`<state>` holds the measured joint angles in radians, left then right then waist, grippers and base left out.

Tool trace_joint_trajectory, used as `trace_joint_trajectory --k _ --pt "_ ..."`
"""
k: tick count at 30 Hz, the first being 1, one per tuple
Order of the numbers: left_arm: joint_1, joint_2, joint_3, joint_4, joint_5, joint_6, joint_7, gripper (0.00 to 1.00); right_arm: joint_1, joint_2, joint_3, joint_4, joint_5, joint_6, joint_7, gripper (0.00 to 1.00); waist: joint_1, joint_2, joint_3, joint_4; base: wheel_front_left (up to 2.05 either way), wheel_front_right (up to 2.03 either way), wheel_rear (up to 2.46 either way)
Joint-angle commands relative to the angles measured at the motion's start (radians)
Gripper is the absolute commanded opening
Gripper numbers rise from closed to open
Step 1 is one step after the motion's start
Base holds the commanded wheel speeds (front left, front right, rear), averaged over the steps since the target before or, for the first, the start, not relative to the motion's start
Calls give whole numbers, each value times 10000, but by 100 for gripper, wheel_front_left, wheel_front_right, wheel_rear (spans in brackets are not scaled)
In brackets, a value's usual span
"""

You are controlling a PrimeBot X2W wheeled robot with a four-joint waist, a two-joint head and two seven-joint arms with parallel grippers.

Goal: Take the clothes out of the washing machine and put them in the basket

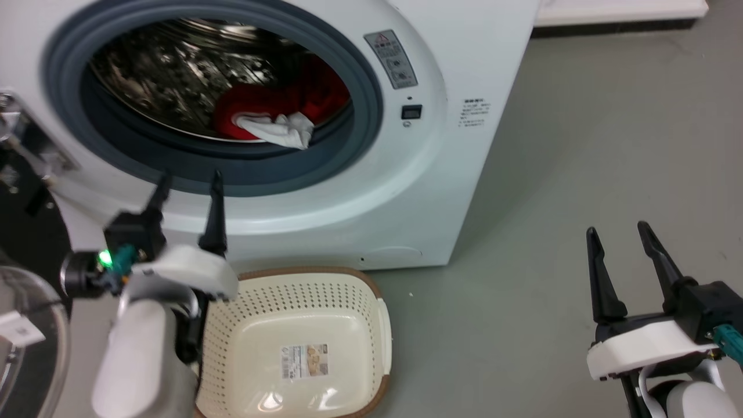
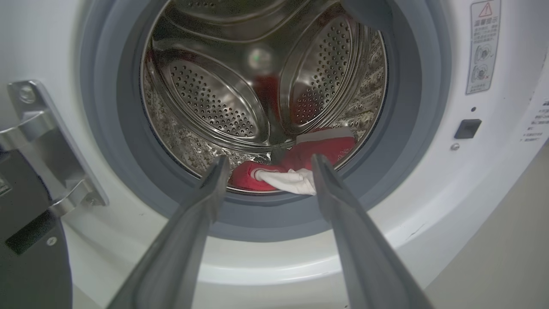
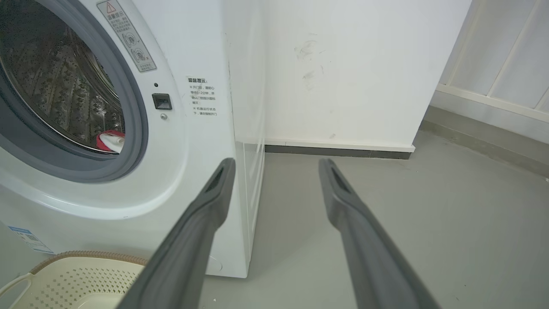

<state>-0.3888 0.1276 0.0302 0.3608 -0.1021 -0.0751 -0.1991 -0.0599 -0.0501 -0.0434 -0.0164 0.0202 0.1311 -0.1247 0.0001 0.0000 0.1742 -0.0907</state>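
The white washing machine (image 1: pixel 476 69) stands with its door open, and red clothes (image 1: pixel 313 93) with a white cloth piece (image 1: pixel 278 129) lie at the drum's front lip. In the left wrist view the clothes (image 2: pixel 317 148) sit just past the grey seal, between my fingers. My left gripper (image 1: pixel 190 181) is open in front of the lower rim of the porthole, empty. The cream basket (image 1: pixel 325 290) sits on the floor below the porthole, with nothing in it. My right gripper (image 1: pixel 616 227) hangs open over the floor to the machine's right, empty.
The machine's glass door (image 1: pixel 23 342) is swung open at the far left, beside my left arm. Grey floor (image 1: pixel 580 145) stretches to the right of the machine, ending at a white wall (image 3: pixel 343 64) with a dark skirting.
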Motion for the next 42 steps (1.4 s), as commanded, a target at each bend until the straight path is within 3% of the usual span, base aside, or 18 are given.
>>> trace_joint_trajectory --k 1,14,17,27,35,38,42 --pt "-276 102 44 39 -57 -21 40 100 -165 -2 15 -9 67 -7 -90 100 -1 0 498 -402 0 0 0" --pt "-3875 1688 297 1279 -379 -288 2136 100 -1341 4 470 641 645 -7 -785 100 -1 0 2556 -1701 0 0 0" --pt "-4701 2345 351 1701 -408 -336 2948 100 -1672 3 644 968 908 -7 -1014 100 -1 0 3087 -2139 0 0 0" --pt "-6533 3782 383 2297 -472 -424 5093 100 -2353 6 1204 1708 1654 -7 -1384 100 -1 0 4250 -3054 0 0 0" --pt "-7720 4427 49 2514 -579 -480 7387 100 -2592 4 1456 1795 2029 -7 -1399 100 -1 0 4729 -3456 0 0 0" --pt "-8023 4668 -199 2598 -548 -473 9086 100 -2608 3 1565 1706 2140 -7 -1402 100 -1 0 4846 -3622 0 0 0" --pt "-7929 4738 -379 2460 -508 -449 9917 100 -2598 3 1578 1649 2201 -7 -1403 100 -1 0 4952 -3701 0 0 0"
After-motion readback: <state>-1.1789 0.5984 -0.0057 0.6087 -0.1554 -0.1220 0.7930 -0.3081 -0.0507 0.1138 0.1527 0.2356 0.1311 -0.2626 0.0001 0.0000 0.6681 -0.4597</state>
